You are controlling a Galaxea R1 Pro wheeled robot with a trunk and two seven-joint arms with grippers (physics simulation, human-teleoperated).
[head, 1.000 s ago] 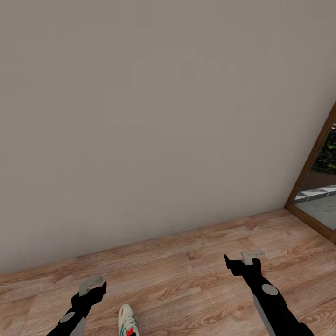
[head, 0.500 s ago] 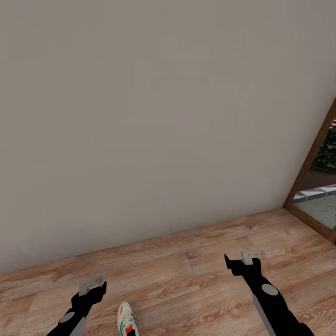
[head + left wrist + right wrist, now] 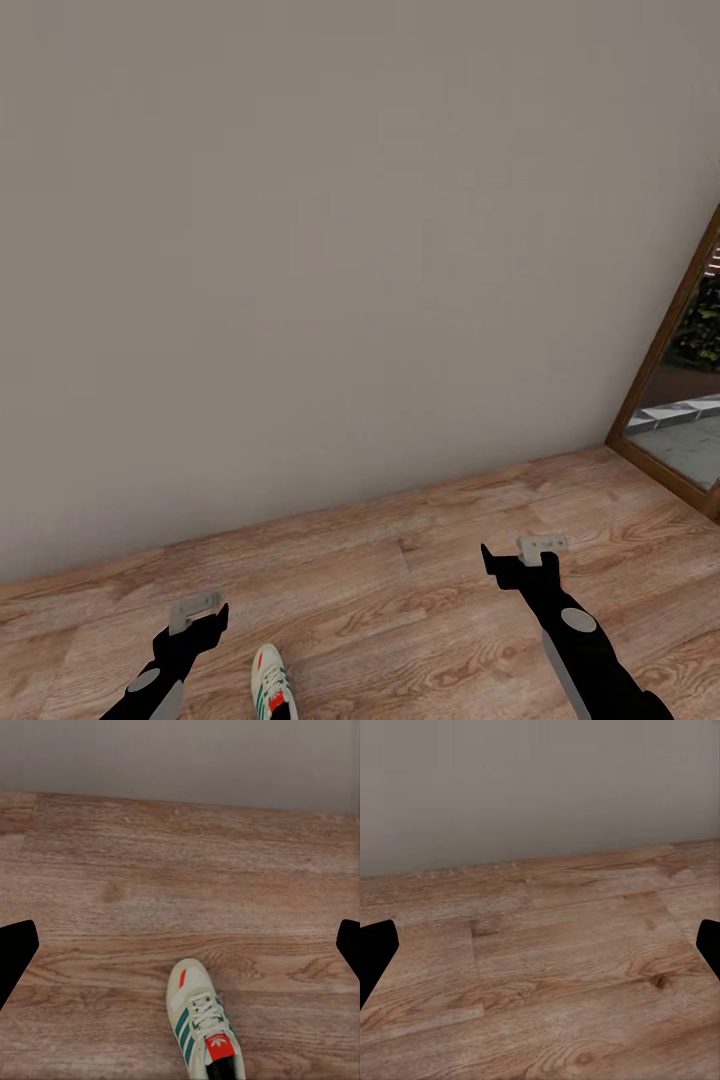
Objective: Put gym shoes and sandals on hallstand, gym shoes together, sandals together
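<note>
From the head camera, the left claw is hovering high over the corridor floor with nothing in it, and one gym shoe is lying on the planks just beside it, toward the robot's right and slightly nearer the body. The right claw is hanging well apart from that shoe, also holding nothing; how wide either one is spread is hard to judge from here. Over the last second the door frame and the shoe have slid a little in the picture while both arms keep their poses, so the camera or base is drifting slightly and no reach has begun. In the left wrist camera, the dark fingertips are standing wide apart at the picture's edges, and the gym shoe is lying flat, toe toward the wall, ahead of and between them, untouched. In the right wrist camera, the fingertips are likewise spread wide over bare planks. Picking up is probably the next step.
</note>
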